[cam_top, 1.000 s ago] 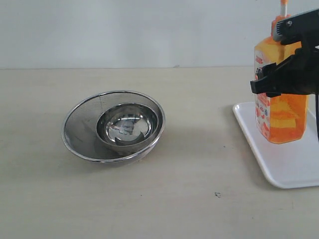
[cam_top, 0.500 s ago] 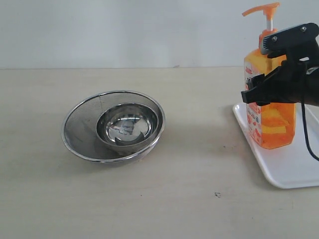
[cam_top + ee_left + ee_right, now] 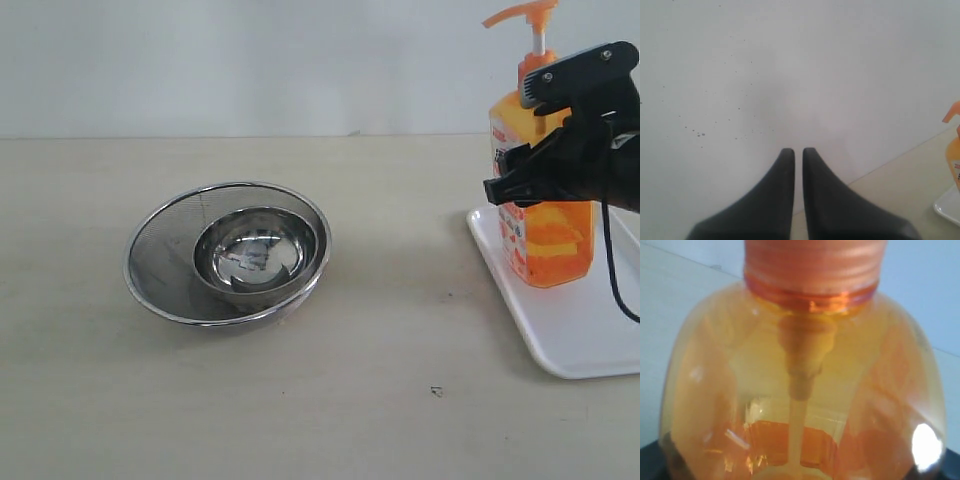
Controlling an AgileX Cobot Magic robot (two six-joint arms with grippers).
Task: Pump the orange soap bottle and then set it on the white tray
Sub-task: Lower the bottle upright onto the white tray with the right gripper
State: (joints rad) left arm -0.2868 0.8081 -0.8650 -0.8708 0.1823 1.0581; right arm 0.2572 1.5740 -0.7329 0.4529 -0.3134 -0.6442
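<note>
Exterior view: my right end effector (image 3: 530, 182) is clamped around the upper body of the soap bottle (image 3: 545, 245), jaws on either side of it. The bottle is upright over the near-left part of the white tray (image 3: 570, 340) at the right of the bench (image 3: 400, 400); I cannot tell whether its base touches the tray. The pump head (image 3: 522, 14) is raised. Well apart to the left, a steel bowl (image 3: 258, 255) sits inside a mesh bowl (image 3: 160, 240).

Left wrist view: my left end effector (image 3: 798, 152) is closed and empty, facing a white wall (image 3: 790, 75).

Right wrist view: the bottle fills the picture, with my dark fingers (image 3: 652, 461) at its sides.
</note>
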